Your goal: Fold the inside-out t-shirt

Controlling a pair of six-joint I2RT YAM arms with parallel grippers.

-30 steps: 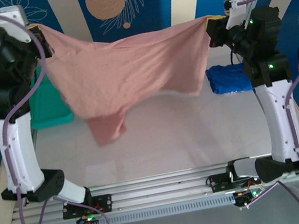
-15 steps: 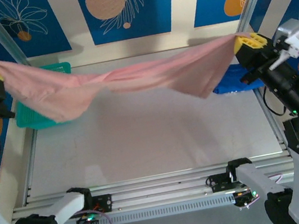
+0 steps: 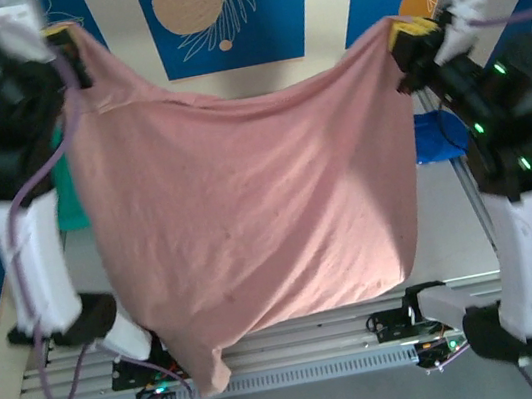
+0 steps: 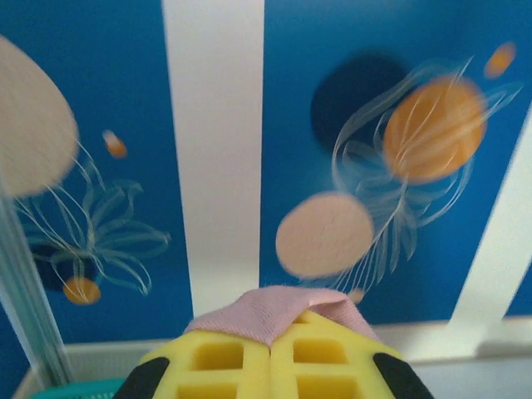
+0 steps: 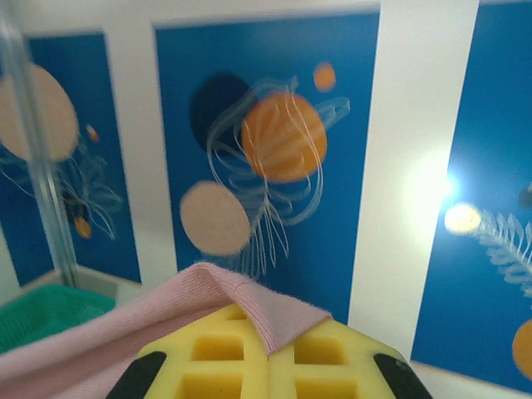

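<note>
Top external view: the inside-out t-shirt hangs in the air as one broad sheet between the two arms, above the desk, with its lowest tail drooping toward the near edge on the left. The left pincer is clamped on one upper corner and the right pincer on the other. In each wrist view the yellow pads meet over a pinch of pink cloth. For a clean lay-down, level the two corners, since the left appears higher. Hold the span taut without stretching the knit. Lower the shirt so the hanging hem meets the desk first, then draw the top edge away so the cloth lies flat. Obstructions: the teal basket sits at the far left corner and a royal-blue garment lies at the right edge. Both are close to the shirt's sides and could catch a trailing sleeve. The sheet hides most of the desk, so the landing area cannot be checked.
</note>
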